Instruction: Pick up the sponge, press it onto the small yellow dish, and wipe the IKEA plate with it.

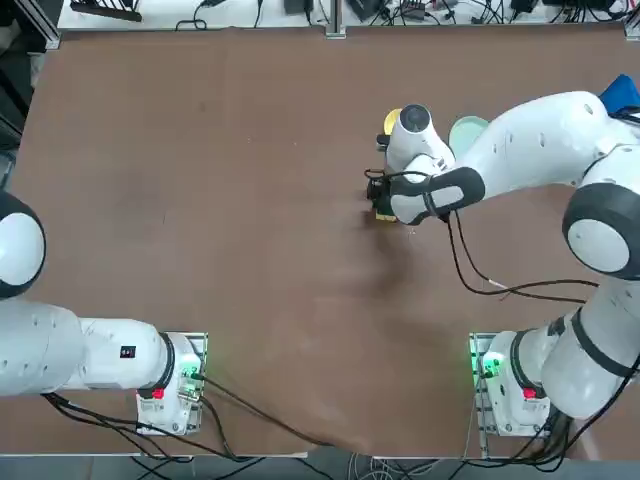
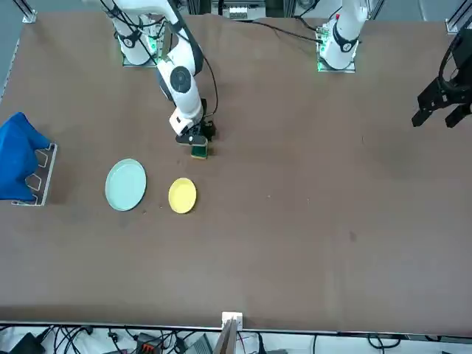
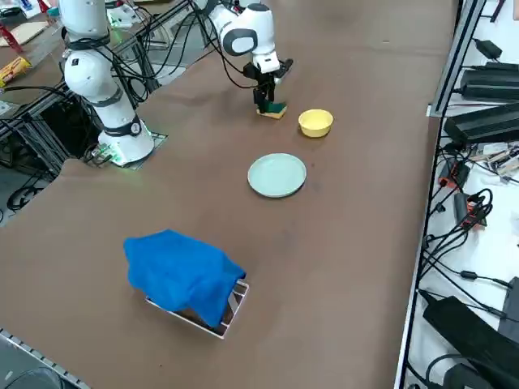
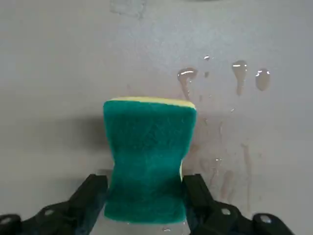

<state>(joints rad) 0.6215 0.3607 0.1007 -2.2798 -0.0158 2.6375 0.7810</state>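
Observation:
The sponge (image 4: 146,161), dark green on top with a yellow layer beneath, lies flat on the brown table (image 2: 199,151) (image 3: 274,109). My right gripper (image 4: 144,183) is down over it and open. Its black fingers (image 4: 93,188) stand close against the sponge's two narrowed sides. From overhead the wrist hides most of the sponge (image 1: 384,212). The small yellow dish (image 2: 182,195) (image 3: 315,122) sits a short way beyond the sponge, partly under my arm in the top view (image 1: 391,120). Beside the dish is the pale blue-green IKEA plate (image 2: 125,184) (image 3: 277,174) (image 1: 466,130).
A blue cloth (image 3: 182,275) lies draped over a small rack (image 2: 40,181) near the table's right edge. A few water drops (image 4: 239,68) dot the table just beyond the sponge. Cables and gear line the table's far edge (image 1: 400,12).

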